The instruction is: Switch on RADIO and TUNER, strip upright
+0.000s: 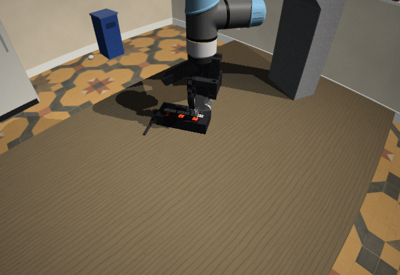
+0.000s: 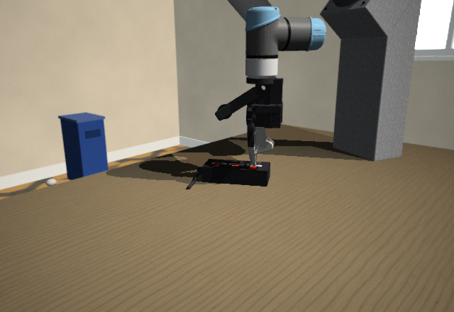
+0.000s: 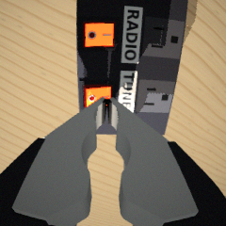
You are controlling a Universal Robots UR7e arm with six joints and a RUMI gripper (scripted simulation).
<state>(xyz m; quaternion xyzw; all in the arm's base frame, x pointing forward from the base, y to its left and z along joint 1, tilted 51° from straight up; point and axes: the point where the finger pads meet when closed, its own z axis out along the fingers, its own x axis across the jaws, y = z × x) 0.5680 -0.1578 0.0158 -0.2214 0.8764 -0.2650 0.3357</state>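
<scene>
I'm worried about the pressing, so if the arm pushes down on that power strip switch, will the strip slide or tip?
The power strip is low, flat and boxy on the wooden floor, so it probably won't tip. The shut gripper presses straight down on the switch by the TUNER label, so sliding seems unlikely. A sideways shove might slide it; the stubby cord anchors nothing.

In the wrist view, the closed grey two-jaw gripper point(image 3: 106, 109) covers the near edge of the orange rocker switch point(image 3: 97, 95) beside the white TUNER label point(image 3: 127, 89), whose last letters it hides. The black rectangular power strip point(image 3: 127, 61) runs off the top edge, so its third switch is unseen. From the top view, the labels are too small to read.
</scene>
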